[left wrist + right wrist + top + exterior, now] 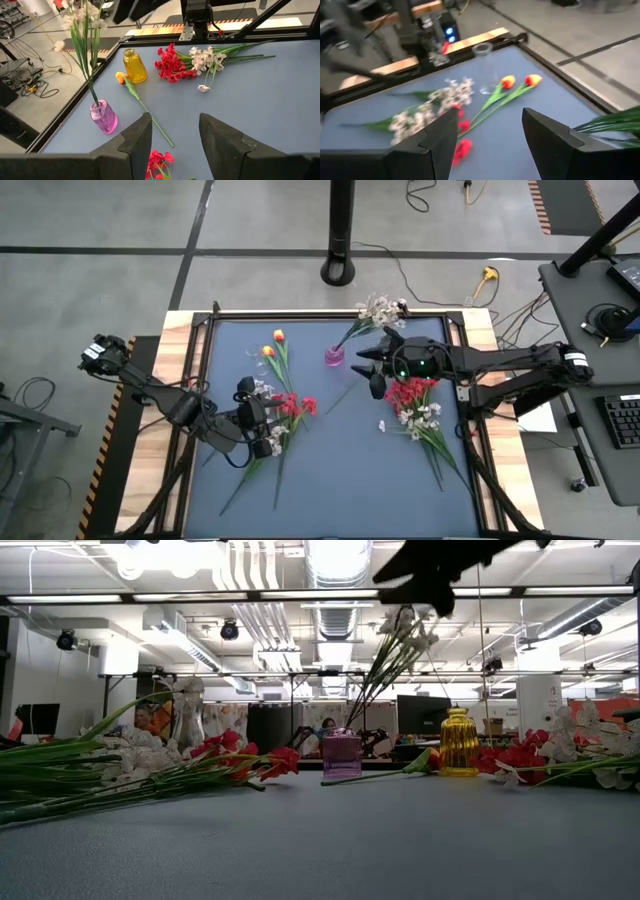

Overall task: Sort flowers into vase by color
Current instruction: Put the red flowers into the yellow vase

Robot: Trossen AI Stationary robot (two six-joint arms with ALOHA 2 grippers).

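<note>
Plainly, your left tool (262, 423) hung with fingers apart and empty over the red flowers (296, 405) at the surface's left, stems running toward the near edge. Your right tool (372, 366), likewise apart, hovered just beside the pink vase (334, 356) holding white sprays (380, 308).

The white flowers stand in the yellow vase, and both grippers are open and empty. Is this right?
Not quite. The white flowers stand in the pink vase, not the yellow vase, which is empty, as the left wrist view shows. The left gripper and right gripper are indeed open and empty.
</note>
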